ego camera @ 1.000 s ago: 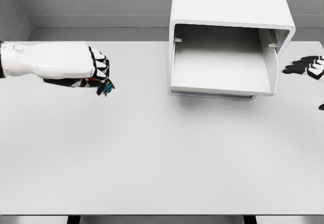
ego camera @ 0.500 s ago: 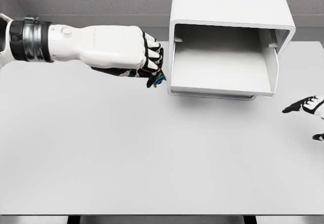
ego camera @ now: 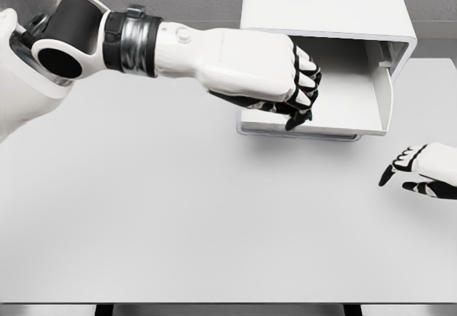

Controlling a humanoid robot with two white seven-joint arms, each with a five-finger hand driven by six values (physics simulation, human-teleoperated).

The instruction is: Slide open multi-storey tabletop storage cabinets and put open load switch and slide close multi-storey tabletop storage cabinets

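Head view, cabinet: the white storage cabinet is sitting at the far side of the bench, its drawer pulled out towards the camera and showing a bare floor.
Head view, left robot hand: the left robot hand is reaching in over the drawer's front left corner, fingers curled tight as if clasping something small.
Head view, load switch: it is not showing at all; judging by the curled fingers, it is probably hiding inside that fist.
Head view, right robot hand: the right robot hand is hovering low at the right edge, fingers loosely spread, holding nothing.
Doing it well: carrying the fist further over the drawer floor, clearing the front lip, lowering before letting go.
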